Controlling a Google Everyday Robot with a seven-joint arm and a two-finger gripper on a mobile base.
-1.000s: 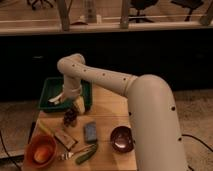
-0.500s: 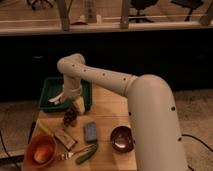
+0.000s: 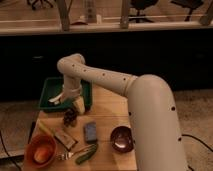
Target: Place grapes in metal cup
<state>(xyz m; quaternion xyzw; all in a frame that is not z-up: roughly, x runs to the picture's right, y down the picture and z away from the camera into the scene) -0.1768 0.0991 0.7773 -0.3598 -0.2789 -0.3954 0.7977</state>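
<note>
- Right now the gripper (image 3: 71, 104) hangs over the back left part of the table (image 3: 107, 110), just in front of the green tray (image 3: 50, 90), with the arm (image 3: 100, 77) arching in from the right so the wrist points straight down.
- Its fingers are spread, but whether they touch anything, I cannot tell.
- Directly below sits the grapes (image 3: 70, 116), which would explain the vertical pose: it looks like a top-down approach to a small object, and I judge the pick is not yet done.
- That cluster reads as a small dark, purplish-black lumpy mass, roughly as big as the blue sponge (image 3: 90, 131), lying left of the table's centre.
- Its bumpy, rounded shape would likely squash or roll under a careless pinch.
- Toward the front right edge stands a dark round vessel (image 3: 121, 138), possibly the metal cup, well apart from the grapes.
- Near the front edge lies a green cucumber (image 3: 86, 153); an orange bowl (image 3: 41, 149) fills the front left corner.
</note>
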